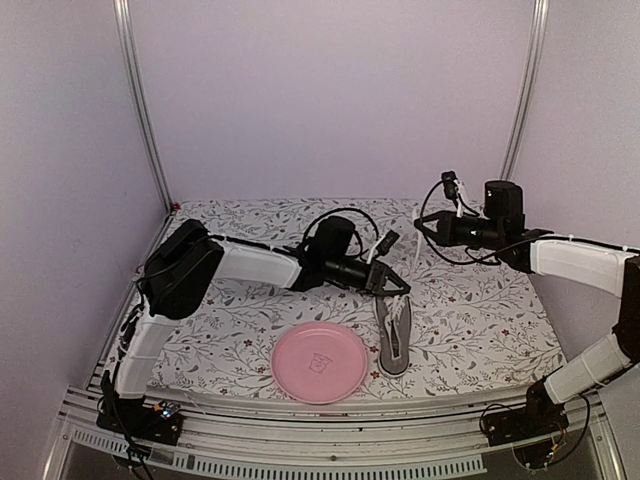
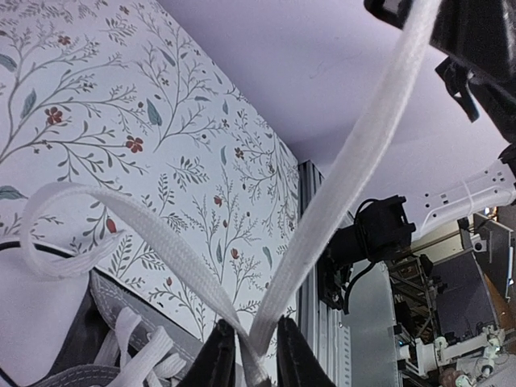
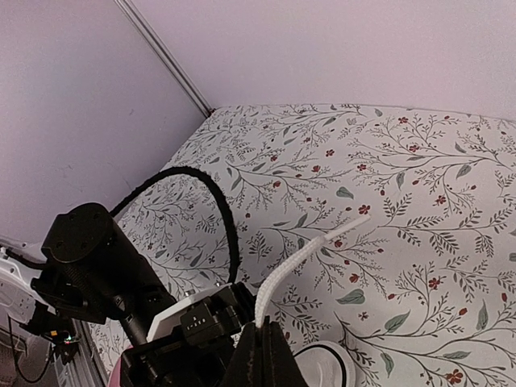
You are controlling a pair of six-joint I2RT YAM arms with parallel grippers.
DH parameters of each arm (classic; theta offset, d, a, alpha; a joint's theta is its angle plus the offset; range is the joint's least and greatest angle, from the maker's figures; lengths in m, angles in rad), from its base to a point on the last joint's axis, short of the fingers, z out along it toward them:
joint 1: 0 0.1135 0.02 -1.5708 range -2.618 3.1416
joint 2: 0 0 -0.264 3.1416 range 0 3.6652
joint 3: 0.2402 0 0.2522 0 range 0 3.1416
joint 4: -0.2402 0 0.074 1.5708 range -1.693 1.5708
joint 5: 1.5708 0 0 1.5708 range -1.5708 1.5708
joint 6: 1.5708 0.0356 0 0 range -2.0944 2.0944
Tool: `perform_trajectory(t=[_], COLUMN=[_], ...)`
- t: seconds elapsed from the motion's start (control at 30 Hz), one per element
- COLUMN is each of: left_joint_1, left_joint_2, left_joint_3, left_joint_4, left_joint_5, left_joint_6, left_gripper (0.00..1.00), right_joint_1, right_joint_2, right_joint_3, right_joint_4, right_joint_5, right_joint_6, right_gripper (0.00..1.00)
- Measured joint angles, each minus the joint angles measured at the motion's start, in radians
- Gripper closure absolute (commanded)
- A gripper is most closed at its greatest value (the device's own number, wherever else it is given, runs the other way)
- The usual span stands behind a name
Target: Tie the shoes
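**Enclosure and surface.** Plain lilac walls close the back and both sides, joined by two slanting aluminium posts. The table carries a matte white tablecloth printed with grey-green sprigs and small red flowers.

**Arms.** The left arm, white shells with black joints, reaches from the lower left of the overhead frame to its centre. The right arm bends in from the lower right toward the upper right.

**Pink plate**. Round, smooth and glossy, at lower centre.

**Sneaker**. Grey canvas with a white rubber sole, lying lengthwise just right of the plate, slightly right of frame centre.

**Left gripper**. It hangs over the sneaker's upper end. In its wrist view the dark fingers stand narrowly parted, and two strands of flat, woven white lace meet in the gap. Whether the pads press on them cannot be told. One strand runs taut to the upper right; the other arcs left into a loop.

**Right gripper**. Raised at upper right, closed. In its wrist view the fingers meet in a point at bottom centre, pinching the white lace, whose free end curves upward.
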Motion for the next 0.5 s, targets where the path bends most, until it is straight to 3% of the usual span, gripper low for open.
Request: perform_trajectory(t=[0.27,0.5], left_joint_1=[0.000,0.000], left_joint_2=[0.000,0.000], left_joint_3=[0.029,0.036], left_joint_4=[-0.007,-0.013], left_joint_5=[0.015,0.026], left_joint_6=[0.010,0.019], left_gripper=[0.81,0.99], right_joint_1=[0.002,0.011], right_joint_2=[0.019,0.039], right_joint_3=[0.019,0.027], right_joint_4=[0.004,0.004], right_joint_5=[-0.013,-0.015], right_joint_6=[-0.001,-0.001], right_gripper=[0.98,0.98])
